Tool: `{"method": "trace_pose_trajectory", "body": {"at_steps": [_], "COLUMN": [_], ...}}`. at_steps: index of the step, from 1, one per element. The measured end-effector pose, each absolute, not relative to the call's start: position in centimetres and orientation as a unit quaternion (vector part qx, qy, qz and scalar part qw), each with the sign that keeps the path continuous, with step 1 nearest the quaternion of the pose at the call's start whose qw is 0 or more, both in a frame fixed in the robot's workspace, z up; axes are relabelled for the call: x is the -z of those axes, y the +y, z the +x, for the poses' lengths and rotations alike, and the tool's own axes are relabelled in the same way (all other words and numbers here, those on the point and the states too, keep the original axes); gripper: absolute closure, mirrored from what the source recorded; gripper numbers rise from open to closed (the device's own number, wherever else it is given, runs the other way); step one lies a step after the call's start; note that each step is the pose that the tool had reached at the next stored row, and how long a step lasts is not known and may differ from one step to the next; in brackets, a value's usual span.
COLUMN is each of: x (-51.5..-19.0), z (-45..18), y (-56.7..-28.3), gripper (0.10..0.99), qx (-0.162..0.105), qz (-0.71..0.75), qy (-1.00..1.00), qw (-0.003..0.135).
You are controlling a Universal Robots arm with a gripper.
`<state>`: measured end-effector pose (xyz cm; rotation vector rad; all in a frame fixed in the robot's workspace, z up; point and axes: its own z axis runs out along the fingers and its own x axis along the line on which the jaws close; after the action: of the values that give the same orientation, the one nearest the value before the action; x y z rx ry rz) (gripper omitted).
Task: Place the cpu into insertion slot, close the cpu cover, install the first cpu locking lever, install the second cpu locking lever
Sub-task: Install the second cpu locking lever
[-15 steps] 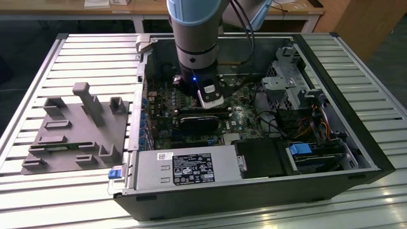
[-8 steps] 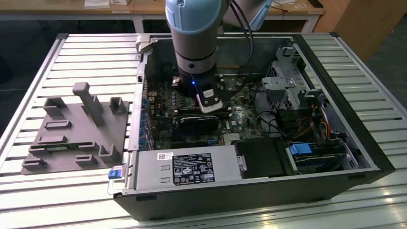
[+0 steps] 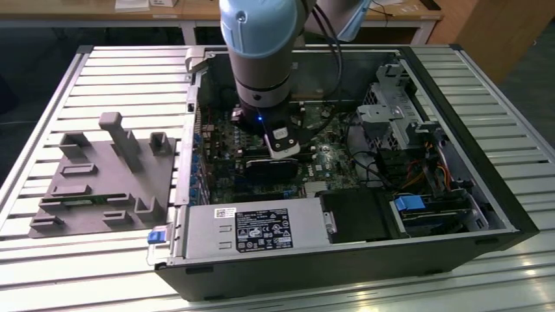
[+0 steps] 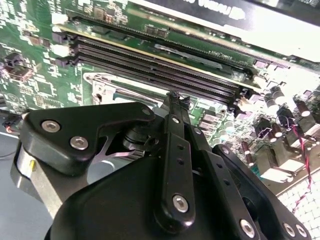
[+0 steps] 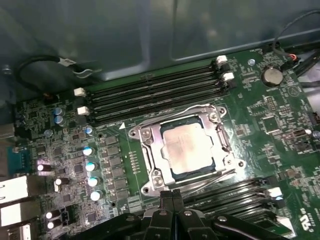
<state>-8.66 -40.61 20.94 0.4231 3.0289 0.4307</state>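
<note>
In the first wrist view the cpu (image 5: 187, 145) lies flat in the insertion slot (image 5: 176, 176) on the green board, its silvery top showing. The cpu cover (image 5: 150, 150), a silver frame, lies down around it. Thin wire levers (image 5: 210, 179) run along the frame's sides; I cannot tell whether they are hooked. My gripper (image 5: 172, 194) hovers just off one edge of the socket, fingers pressed together with nothing between them. The second wrist view has the shut gripper (image 4: 175, 96) above the socket rim (image 4: 100, 85). In the exterior view the gripper (image 3: 282, 148) reaches down into the open computer case.
Black memory slots (image 5: 150, 97) flank the socket on two sides. A grey power supply box (image 3: 247, 231) sits at the case's front, a drive cage (image 3: 399, 117) on the exterior view's right. A grey fixture plate (image 3: 95, 175) rests on the slatted table beside the case.
</note>
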Motion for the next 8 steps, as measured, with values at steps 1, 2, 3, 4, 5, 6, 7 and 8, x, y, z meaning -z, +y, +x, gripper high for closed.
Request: {"method": "trace_pose_trajectory", "body": {"at_steps": [1,2,3,4,5,6,7,8], "x": [-20.85,-20.77,-20.69,-20.60,-20.50,-20.40,-20.32,-20.25], "z": [-8.77,-8.91,-9.03,-9.13,-9.19,-9.22,-9.23,-9.23], "y": [-40.63,-40.65,-40.68,-40.70,-40.70,-40.70,-40.70,-40.70], "gripper": [0.984,0.984,0.984,0.984,0.984,0.984,0.984,0.984], "qx": [-0.142,-0.144,-0.145,-0.147,-0.148,-0.149,-0.149,-0.149], "qz": [0.136,0.136,0.135,0.135,0.135,0.134,0.134,0.134], "qy": [0.980,0.980,0.980,0.980,0.979,0.979,0.979,0.979], "qw": [0.026,0.026,0.025,0.025,0.025,0.025,0.025,0.025]}}
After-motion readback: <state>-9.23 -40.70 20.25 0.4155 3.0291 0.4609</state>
